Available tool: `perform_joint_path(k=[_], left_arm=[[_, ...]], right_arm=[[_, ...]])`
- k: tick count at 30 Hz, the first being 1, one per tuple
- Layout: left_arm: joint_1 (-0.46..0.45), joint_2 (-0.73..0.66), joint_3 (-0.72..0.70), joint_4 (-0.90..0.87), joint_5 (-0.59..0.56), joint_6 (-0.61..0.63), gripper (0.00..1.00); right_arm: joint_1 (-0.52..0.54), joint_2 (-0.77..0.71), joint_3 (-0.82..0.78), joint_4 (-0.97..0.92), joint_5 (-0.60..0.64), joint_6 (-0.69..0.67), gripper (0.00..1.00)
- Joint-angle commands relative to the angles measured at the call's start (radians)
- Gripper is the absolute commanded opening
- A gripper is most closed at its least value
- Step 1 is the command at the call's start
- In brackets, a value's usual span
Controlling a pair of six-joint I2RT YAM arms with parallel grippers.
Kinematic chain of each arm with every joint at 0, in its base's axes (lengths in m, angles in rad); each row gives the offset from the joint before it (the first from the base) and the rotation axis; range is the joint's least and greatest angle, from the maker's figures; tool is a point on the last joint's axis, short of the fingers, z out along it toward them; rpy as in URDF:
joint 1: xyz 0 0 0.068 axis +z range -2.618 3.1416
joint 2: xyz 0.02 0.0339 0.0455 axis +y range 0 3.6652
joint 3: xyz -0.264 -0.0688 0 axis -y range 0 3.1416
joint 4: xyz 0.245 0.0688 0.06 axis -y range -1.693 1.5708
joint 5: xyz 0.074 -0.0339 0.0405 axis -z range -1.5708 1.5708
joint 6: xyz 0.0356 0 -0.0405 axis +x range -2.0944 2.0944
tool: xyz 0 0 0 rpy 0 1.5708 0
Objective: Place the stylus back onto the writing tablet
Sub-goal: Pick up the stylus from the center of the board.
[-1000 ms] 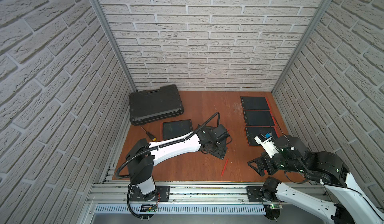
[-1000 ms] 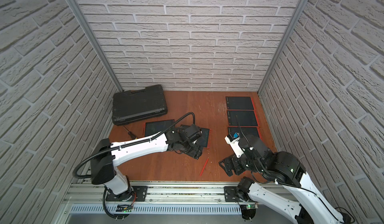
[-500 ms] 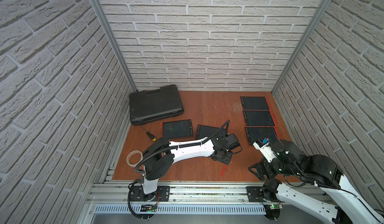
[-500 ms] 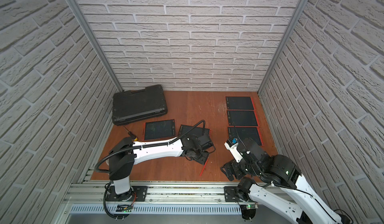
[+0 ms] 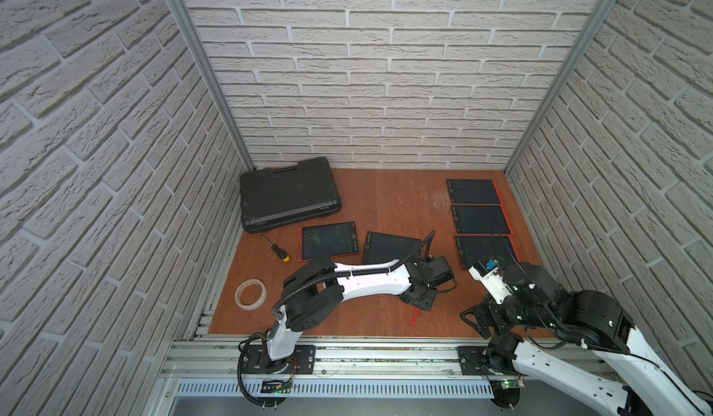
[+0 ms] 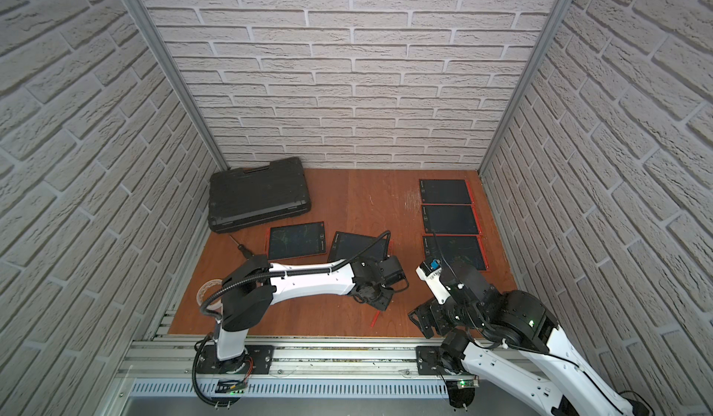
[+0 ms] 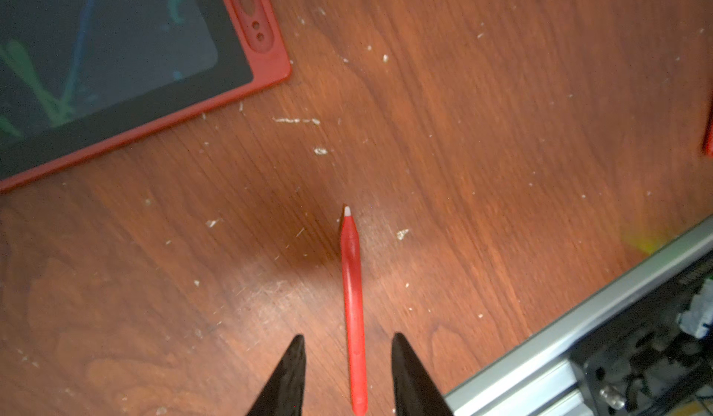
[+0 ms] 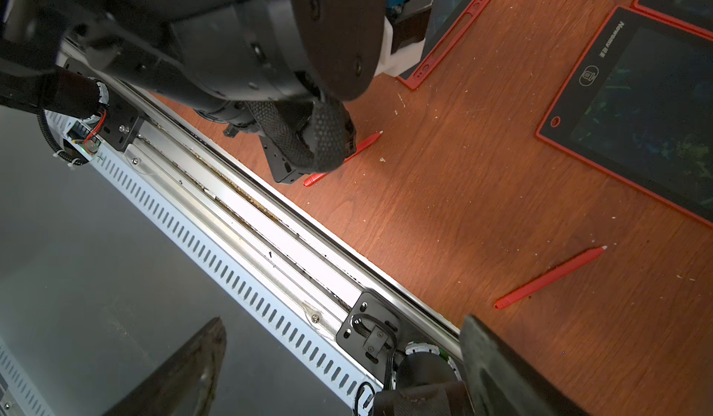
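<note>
- Looking through the left wrist camera, I saw the red stylus [image 7: 352, 298] lying flat on the wooden desk [image 7: 501, 125], its pale tip pointing away from the claw.
- The left claw [image 7: 348, 336] straddled the stylus's rear half. One black finger [image 7: 289, 375] stood on each side, with a strip of bare wood between each finger and the red shaft. Its jaws were apart and gripped nothing.
- In a top view the stylus's free end [image 5: 414, 315] poked out from under the left claw, near the desk's front edge and the aluminium rail [image 5: 366, 352].
- The nearest writing tablet [image 7: 115, 47], red-framed with green and blue scribbles on its dark screen, lay beyond the stylus tip and off to one side, not touching it.
- The right claw [image 8: 343, 319] hung over the front rail with its jaws spread wide and nothing between them.
- A second stylus [image 8: 551, 279] lay on the desk near the right claw, well apart from the first.
- Three more tablets [image 5: 473, 192] sat in a column along the right side of the desk, and another tablet [image 5: 328, 240] lay left of the nearest one.
- A black case [image 5: 287, 194] lay in the back left corner, with a screwdriver [image 5: 276, 248] just in front of it and a roll of tape [image 5: 250, 294] nearer the front edge.
</note>
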Motion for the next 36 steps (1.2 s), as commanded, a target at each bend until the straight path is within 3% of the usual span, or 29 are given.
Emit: perform_joint_path(k=[1, 13, 36], left_arm=[[-0.014, 0.029, 0.026, -0.018, 0.011, -0.007, 0.38], [-0.021, 0.070, 0.043, -0.081, -0.015, 0.001, 0.40], [-0.031, 0.114, 0.049, -0.091, -0.012, 0.004, 0.29]], right_arm=[[0.008, -0.020, -0.014, 0.035, 0.018, -0.008, 0.94], [0.007, -0.038, -0.025, 0.044, 0.033, -0.003, 0.94], [0.007, -0.044, -0.027, 0.045, 0.049, 0.006, 0.94]])
